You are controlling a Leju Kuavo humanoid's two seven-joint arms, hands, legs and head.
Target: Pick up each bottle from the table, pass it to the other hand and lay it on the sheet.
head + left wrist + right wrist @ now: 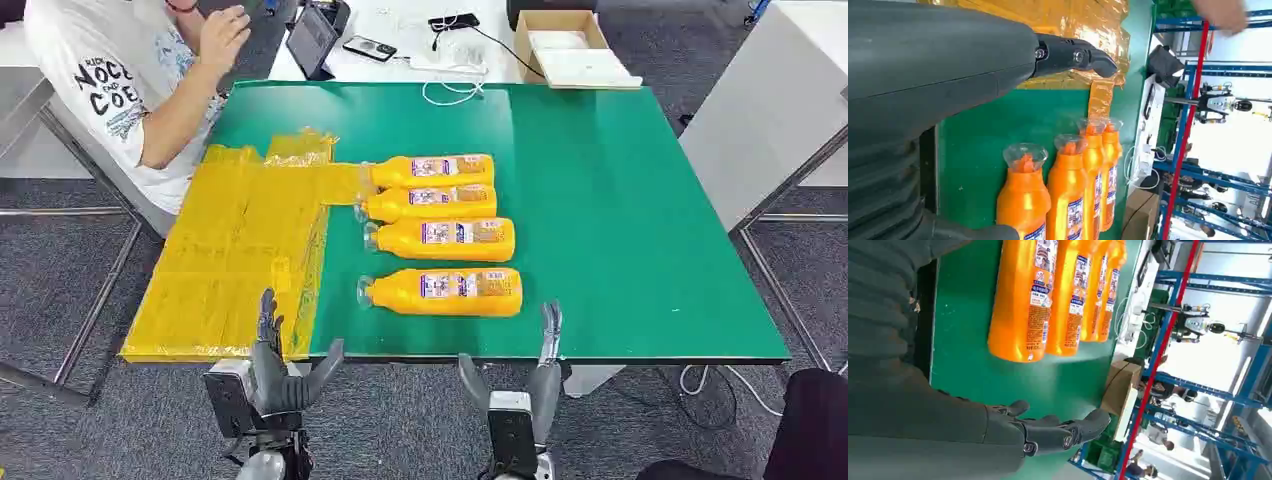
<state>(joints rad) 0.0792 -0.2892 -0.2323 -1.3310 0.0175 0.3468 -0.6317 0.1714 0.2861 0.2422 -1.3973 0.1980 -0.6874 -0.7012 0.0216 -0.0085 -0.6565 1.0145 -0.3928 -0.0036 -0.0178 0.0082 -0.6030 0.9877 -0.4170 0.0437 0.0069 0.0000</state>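
Several orange bottles lie on their sides in a row on the green table (pixel 620 200), clear caps pointing left. The nearest bottle (pixel 445 291) (pixel 1024 197) (pixel 1020 300) lies closest to the front edge. The farthest bottle (pixel 430 171) has its cap over the yellow sheet (pixel 240 250) (pixel 1073 25), which covers the table's left part. My left hand (pixel 280 375) is open at the front edge by the sheet's near corner, fingers spread, holding nothing. My right hand (pixel 525 385) (pixel 1048 432) is open below the front edge, right of the nearest bottle, holding nothing.
A person in a white shirt (pixel 110 80) sits at the table's far left corner, one hand raised. A tablet (pixel 311 40), a phone (pixel 369 48), cables and a cardboard box (pixel 570 48) lie beyond the far edge. A white table (pixel 770 110) stands to the right.
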